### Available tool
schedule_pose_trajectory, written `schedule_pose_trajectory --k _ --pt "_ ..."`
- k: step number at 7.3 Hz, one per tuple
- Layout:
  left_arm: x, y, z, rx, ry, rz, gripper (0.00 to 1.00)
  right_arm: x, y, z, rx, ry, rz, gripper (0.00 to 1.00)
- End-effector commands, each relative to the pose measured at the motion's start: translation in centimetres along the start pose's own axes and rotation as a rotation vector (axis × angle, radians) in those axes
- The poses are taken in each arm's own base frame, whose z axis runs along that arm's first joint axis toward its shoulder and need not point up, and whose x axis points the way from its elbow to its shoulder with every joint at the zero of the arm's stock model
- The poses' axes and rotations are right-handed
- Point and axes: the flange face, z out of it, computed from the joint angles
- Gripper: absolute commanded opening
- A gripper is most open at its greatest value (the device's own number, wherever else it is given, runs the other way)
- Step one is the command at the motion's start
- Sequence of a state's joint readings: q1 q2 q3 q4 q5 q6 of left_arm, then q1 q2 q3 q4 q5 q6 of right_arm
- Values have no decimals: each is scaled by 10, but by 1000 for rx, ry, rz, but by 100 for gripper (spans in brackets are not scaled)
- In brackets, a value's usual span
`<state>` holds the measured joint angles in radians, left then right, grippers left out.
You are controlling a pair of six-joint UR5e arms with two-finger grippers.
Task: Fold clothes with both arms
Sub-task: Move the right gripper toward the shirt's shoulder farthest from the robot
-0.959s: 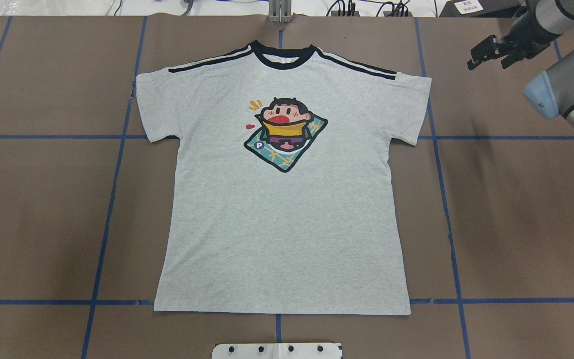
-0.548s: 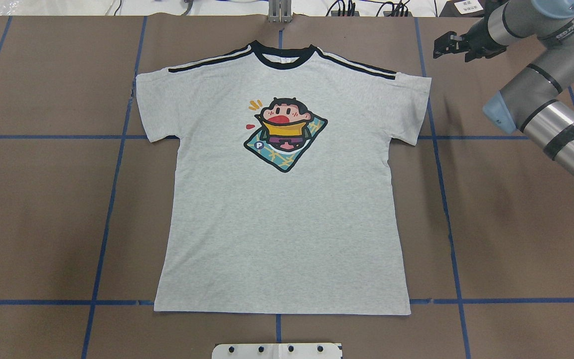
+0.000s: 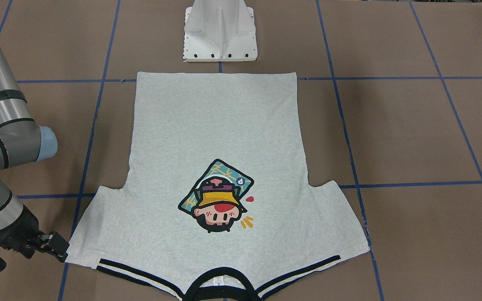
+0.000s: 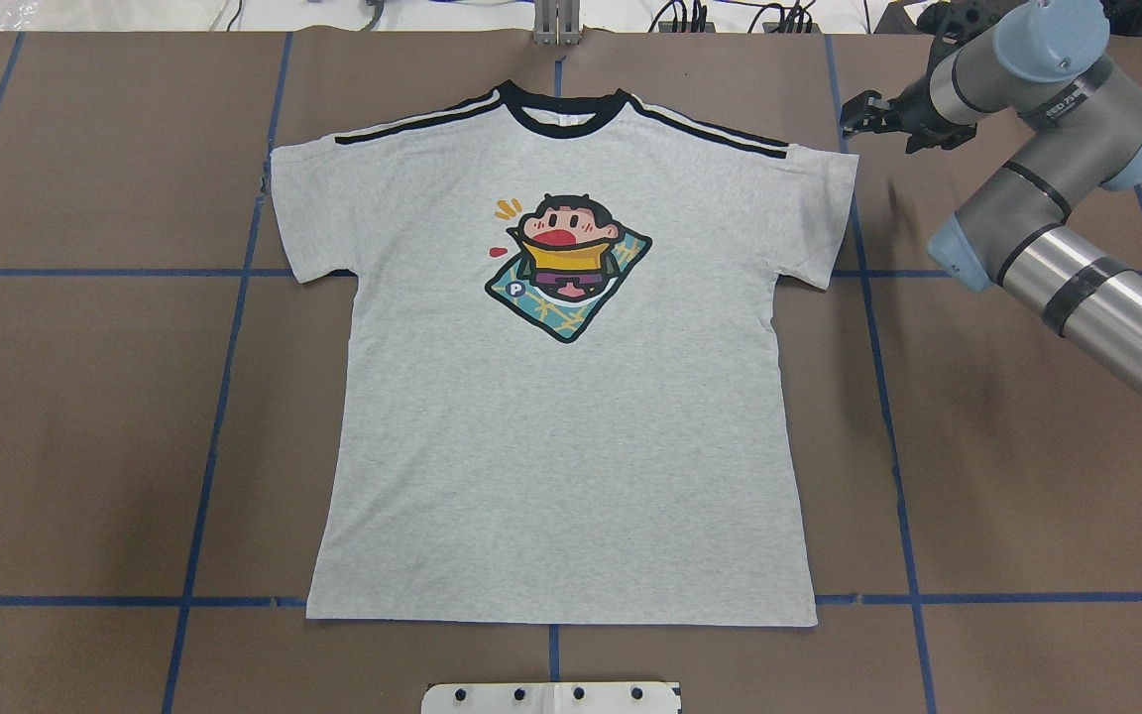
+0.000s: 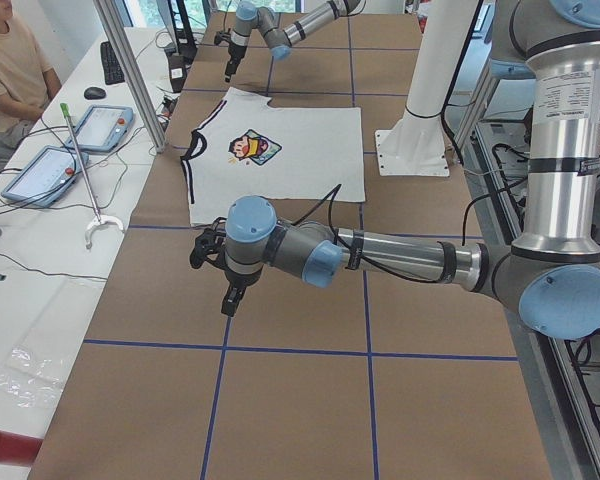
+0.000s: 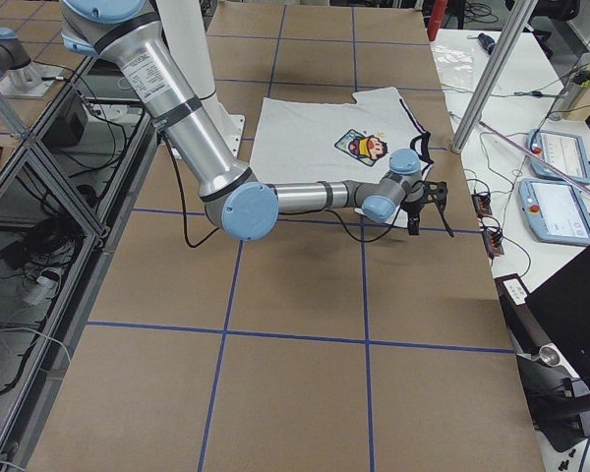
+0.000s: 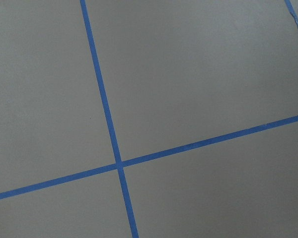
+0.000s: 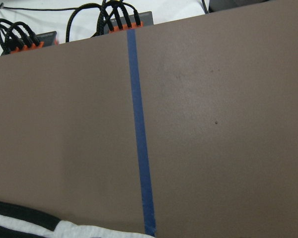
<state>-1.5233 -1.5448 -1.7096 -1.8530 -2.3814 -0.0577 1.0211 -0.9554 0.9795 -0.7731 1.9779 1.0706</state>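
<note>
Swinging inward over the last second, the right claw (image 4: 876, 124) has come from well out beyond the shirt (image 4: 561, 446) to just beside its shoulder corner - the shirt itself has not shifted. It lies flat and face up on the table (image 4: 85, 397), collar away from the robot, both sleeves spread.

We read the right claw as parted and holding nothing, not yet touching cloth. The left claw (image 5: 215, 275) hangs over bare table well off the shirt's opposite side. It is wide open, and it seems to carry nothing.

We judge the step in hand to be the reach for a first grip. To do it well, we would bring the right claw down low at the sleeve (image 4: 819, 213) edge, pinch both layers, and wait - lifting only once the left claw has a matching hold on the shirt's other shoulder, so the fold stays square.
</note>
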Motion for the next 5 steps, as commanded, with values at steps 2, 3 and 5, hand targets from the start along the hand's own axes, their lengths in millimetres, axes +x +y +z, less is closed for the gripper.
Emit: schedule_pose_trajectory --k 2,3,5 --pt "7 -3 -6 12 2 8 100 -16 -5 23 -24 26 16 86" --pt "7 -3 -7 13 2 9 100 -24 -6 21 -22 21 11 84" --pt "11 -5 -10 19 2 15 100 -25 0 26 -31 21 5 68"
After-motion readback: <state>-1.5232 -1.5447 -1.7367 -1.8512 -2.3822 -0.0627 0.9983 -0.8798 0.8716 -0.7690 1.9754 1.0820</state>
